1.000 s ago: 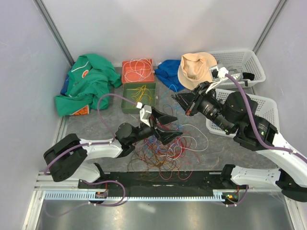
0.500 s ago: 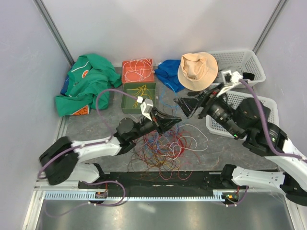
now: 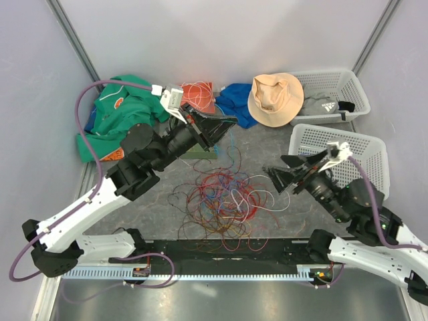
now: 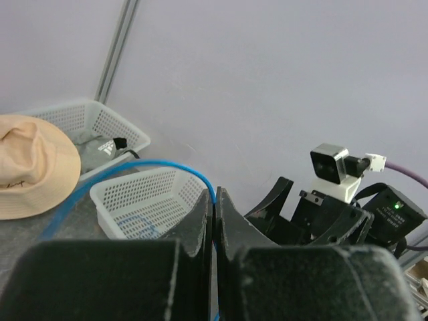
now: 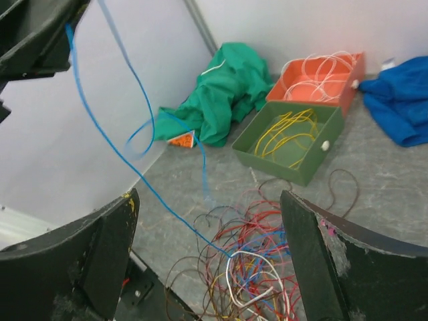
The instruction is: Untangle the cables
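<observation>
Surroundings, on the table [image 3: 134, 194]:
- 1 green cloth [image 3: 120, 114], far left corner.
- 2 trays at the far edge. The orange tray [image 5: 311, 100] holds white wire loops. The green tray [image 5: 281, 164] just in front of it holds yellow ones. From above, the left arm covers most of the green tray.
- 1 blue cloth [image 3: 234, 100] and 1 tan hat [image 3: 274, 97], right of the trays.
- 2 white baskets: far basket [image 3: 351, 80] in the far right corner with a grey garment inside; near basket [image 3: 334, 130] along the right edge.

Cables [image 3: 224, 200]: one tangled heap mid-table, nearer the near edge. It is mostly red, with orange, blue, white and yellow strands; too knotted to count.

Left gripper [image 3: 227, 124]: raised over the trays, fingers pressed together on one blue cable [image 4: 144, 162]. That strand runs slack down into the heap.

Right gripper [image 3: 277, 168]: right of the heap and facing it, fingers spread wide, holding nothing. The blue strand crosses its wrist view.
</observation>
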